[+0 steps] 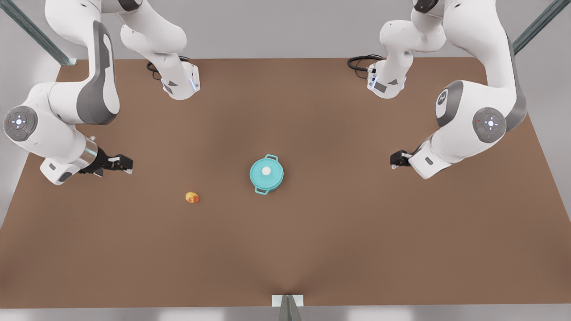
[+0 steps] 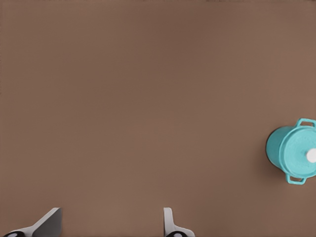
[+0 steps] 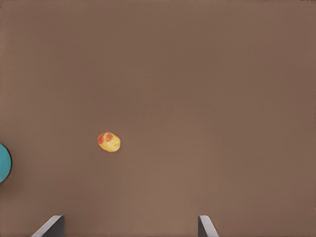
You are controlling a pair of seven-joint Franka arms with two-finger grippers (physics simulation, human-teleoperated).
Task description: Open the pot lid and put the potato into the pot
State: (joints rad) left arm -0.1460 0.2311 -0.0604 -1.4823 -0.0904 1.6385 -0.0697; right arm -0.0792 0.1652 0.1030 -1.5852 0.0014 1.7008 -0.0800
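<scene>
Brown surface (image 1: 312,249) spreads wide under both arms, and right near its middle you've got the pot lid (image 1: 266,174) sitting flat and closed on the pot (image 1: 273,188), white knob (image 1: 266,170) dead centre, one loop handle pointing toward the arm bases and the other pointing away from them. Look toward the front view's left and there's the potato (image 1: 192,197), lying on the bare surface, apart from the pot and touching nothing, yellow with its orange-red patch showing. Now out to your arms. Your right tool (image 1: 122,164) hangs above the surface on the front view's left, farther out than the potato, pointing inward; its wrist view has the potato (image 3: 108,142) ahead of it, and both fingers (image 3: 52,226) are spread wide with nothing between them. Your left tool (image 1: 398,159) waits on the front view's right, well apart from the pot, also aimed inward; its wrist view catches the pot (image 2: 275,148) with the lid (image 2: 298,155) seated on top, and those fingers (image 2: 170,224) stand parted and empty too. Neither tool touches anything.
</scene>
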